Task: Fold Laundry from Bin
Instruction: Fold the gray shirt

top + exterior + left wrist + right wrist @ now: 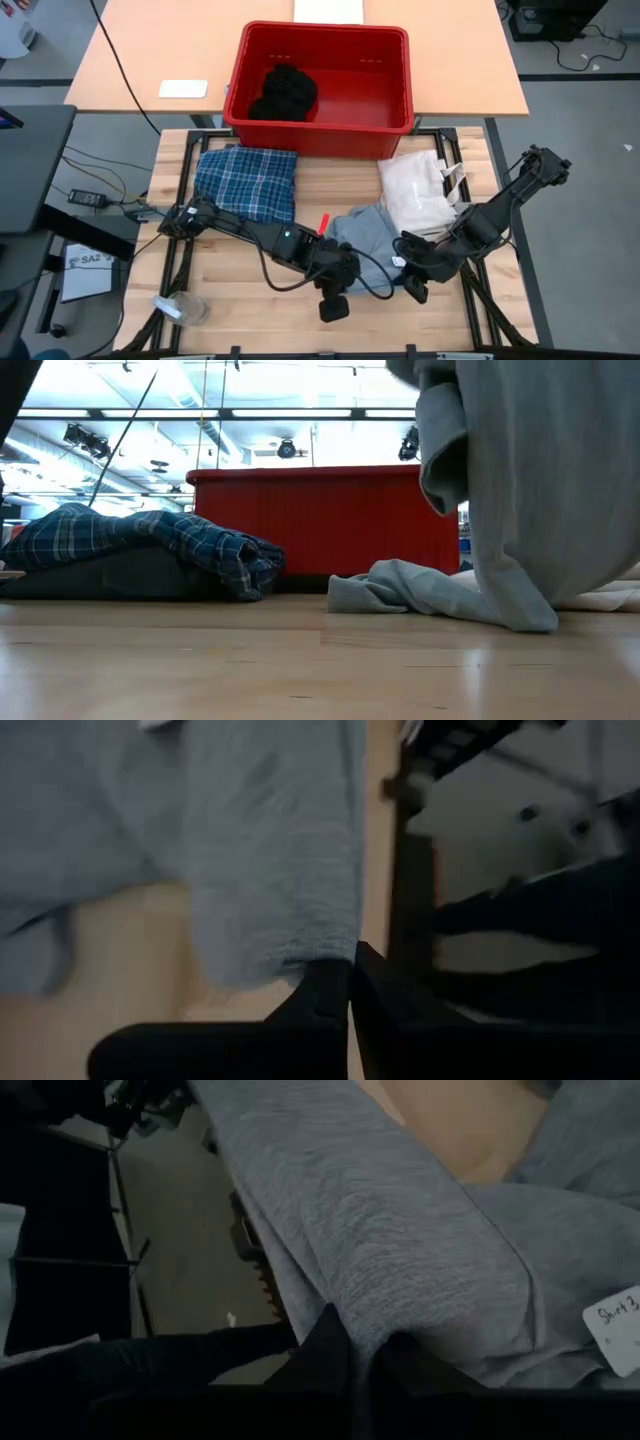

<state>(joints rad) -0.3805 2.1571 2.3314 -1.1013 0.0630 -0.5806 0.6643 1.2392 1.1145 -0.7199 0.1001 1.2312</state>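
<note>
Both grippers, left and right, pinch the gray shirt at the table's six o'clock edge.

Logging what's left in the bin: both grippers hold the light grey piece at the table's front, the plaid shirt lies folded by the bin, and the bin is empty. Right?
Not quite: the bin is not empty. The high view shows a black piece lying in it. The rest holds: left gripper and right gripper are shut on the light grey piece at the front, and the plaid shirt lies folded by the bin.
</note>
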